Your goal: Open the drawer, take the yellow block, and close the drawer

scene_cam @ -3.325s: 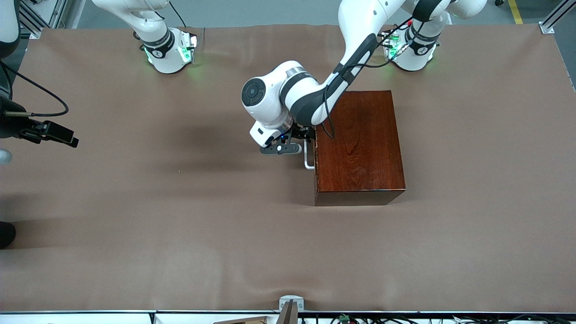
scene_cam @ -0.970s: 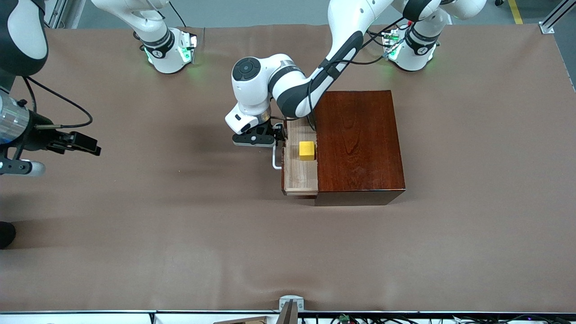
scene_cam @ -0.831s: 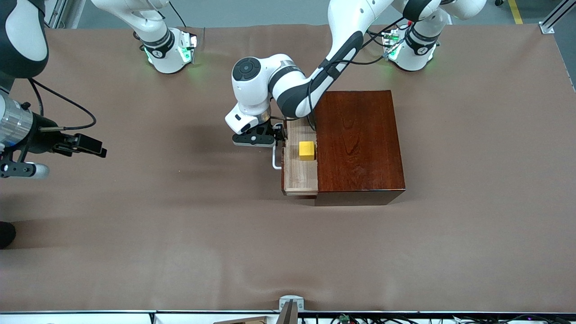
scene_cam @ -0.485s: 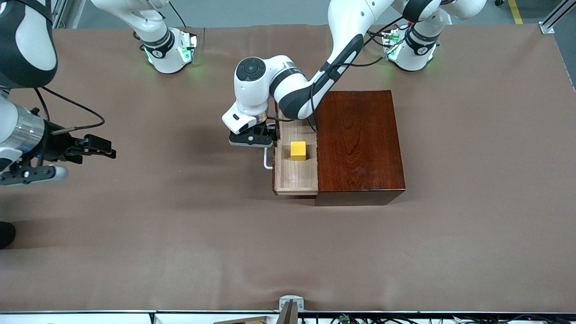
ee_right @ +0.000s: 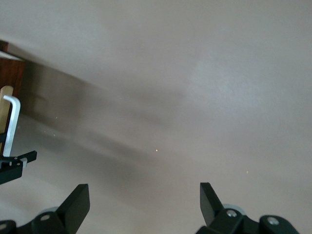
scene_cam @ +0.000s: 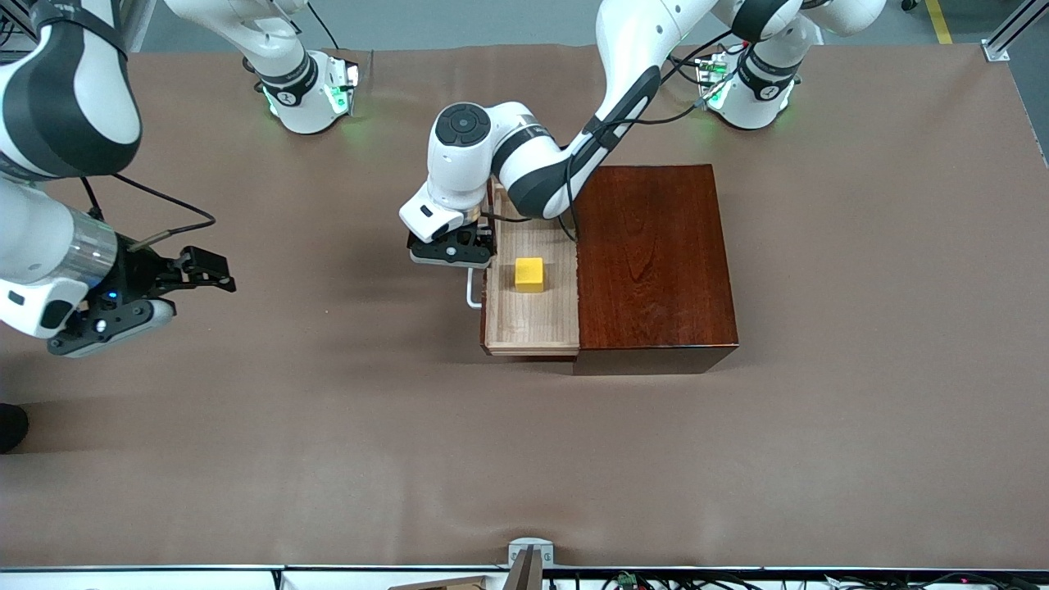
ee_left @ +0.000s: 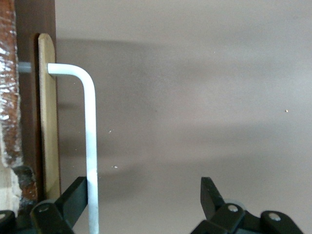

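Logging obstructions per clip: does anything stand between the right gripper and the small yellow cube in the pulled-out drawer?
The left gripper does. The yellow cube sits uncovered in the pale-wood drawer; the left gripper and the drawer's handle lie between it and the open right gripper. The left gripper is at the white handle.

A wide table [scene_cam: 328, 459] fills nearly the whole front view, covered by a matte brown sheet with faint creases and soft, blurred shadows. Past its upper edge lies a grey floor [scene_cam: 459, 24], marked by a yellow stripe [scene_cam: 939, 20] at one corner. Silver aluminium framing [scene_cam: 1010, 34] stands at that corner. A white rail [scene_cam: 246, 578] with dark cables [scene_cam: 656, 580] runs along the nearest edge, with a small grey bracket [scene_cam: 529, 551] at its middle.
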`<state>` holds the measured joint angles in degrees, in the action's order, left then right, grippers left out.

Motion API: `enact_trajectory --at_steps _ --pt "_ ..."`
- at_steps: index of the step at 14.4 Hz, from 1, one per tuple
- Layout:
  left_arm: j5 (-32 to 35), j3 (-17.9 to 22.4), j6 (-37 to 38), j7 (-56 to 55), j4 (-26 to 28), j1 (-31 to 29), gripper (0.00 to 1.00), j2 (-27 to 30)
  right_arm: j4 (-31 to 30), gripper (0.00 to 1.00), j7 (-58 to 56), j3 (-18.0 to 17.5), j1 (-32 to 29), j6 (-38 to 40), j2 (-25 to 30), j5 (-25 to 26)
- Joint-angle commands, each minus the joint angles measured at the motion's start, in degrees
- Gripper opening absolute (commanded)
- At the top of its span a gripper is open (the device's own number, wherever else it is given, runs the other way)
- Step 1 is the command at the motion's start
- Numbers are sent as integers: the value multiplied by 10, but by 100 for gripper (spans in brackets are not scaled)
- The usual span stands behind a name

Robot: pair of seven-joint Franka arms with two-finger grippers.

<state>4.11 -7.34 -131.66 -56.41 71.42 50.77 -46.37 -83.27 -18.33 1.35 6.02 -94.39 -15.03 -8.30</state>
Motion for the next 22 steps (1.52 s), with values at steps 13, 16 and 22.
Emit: enact_trajectory --at_steps 13,16,22 --pt "-50 9 -72 -13 -14 -3 100 -21 7 100 -207 4 8 -20 -33 -44" --pt "-54 7 -36 -46 -15 -4 100 -7 7 100 -207 4 10 -20 -33 -44" --pt "-55 6 -1 -50 -31 -11 100 15 6 100 -208 4 10 -24 -41 -44"
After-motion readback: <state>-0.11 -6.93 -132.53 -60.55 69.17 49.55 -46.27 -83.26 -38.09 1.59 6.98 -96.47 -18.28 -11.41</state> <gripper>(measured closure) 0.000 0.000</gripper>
